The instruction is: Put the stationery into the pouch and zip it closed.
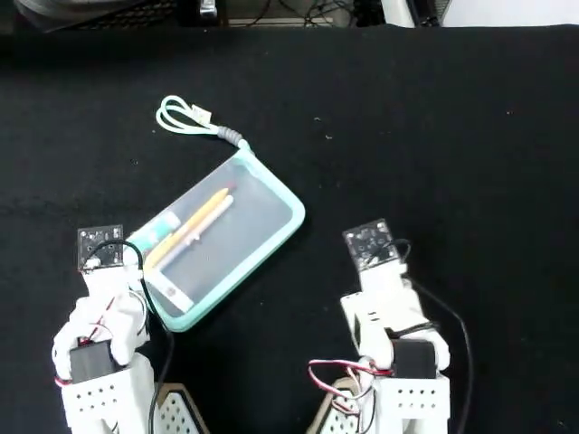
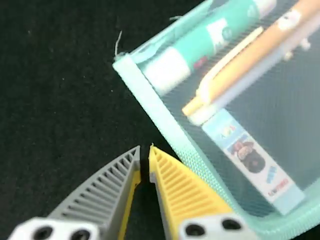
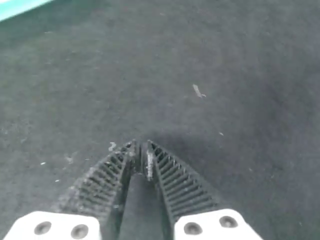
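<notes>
Pouch [image 1: 258, 226]: translucent, mint-trimmed, lying flat on the black cloth [image 1: 452, 136] of the table. Long axis slanted, from the near end beside the left arm, away and toward the table's middle. Contents, seen through the wall: glue stick [image 2: 200, 45], orange pen [image 2: 250, 55] and labelled eraser [image 2: 252, 157], all inside, the glue stick and pen lying roughly along the long axis. Zip pull [image 1: 233, 137] at the far corner, with a pale cord loop [image 1: 181, 116] trailing beyond it on the cloth. Whether the zip is drawn fully closed cannot be told. Left gripper [image 2: 145, 152]: jaws brought together, tips almost meeting, nothing between them, low over the cloth just beside the pouch's near corner, with the trim edge running past the yellow jaw. Right gripper [image 3: 140, 149]: jaws likewise together and empty, over bare cloth, well apart from the pouch, a sliver of mint trim at the far edge of its own view. Nearer arm: the left, by a clear margin, though the zip pull lies at the end farthest from it. Judged: filling done; any remaining work confined to the zip, calling for a reach along the pouch's full length. Surface: dark, matte, lightly flecked with lint. Room: cables [image 1: 298, 11] beyond the table's far edge.
</notes>
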{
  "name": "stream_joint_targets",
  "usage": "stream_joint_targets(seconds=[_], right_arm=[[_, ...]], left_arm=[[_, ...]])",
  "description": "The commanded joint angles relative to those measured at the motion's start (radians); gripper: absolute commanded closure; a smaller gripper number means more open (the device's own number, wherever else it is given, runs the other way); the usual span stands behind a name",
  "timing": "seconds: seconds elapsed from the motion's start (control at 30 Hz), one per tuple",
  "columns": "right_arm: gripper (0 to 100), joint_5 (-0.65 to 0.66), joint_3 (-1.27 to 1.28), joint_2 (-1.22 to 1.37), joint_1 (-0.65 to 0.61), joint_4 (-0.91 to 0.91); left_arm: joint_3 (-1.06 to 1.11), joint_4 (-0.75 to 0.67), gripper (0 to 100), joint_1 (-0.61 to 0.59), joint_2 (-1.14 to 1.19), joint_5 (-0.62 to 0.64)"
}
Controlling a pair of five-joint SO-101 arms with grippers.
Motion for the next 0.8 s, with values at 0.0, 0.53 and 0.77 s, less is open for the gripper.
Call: stream_joint_targets(seconds=[0.0,0.53,0.77], right_arm=[[98.5,-0.069,0.002,-0.008,0.029,0.003],[98.5,-0.087,0.002,-0.008,0.028,0.003],[98.5,-0.087,0.002,-0.008,0.028,0.003]], left_arm=[[0.018,0.012,95,-0.013,-0.014,0.017],[0.018,0.012,95,-0.008,-0.014,0.020],[0.018,0.012,95,-0.008,-0.014,0.020]])
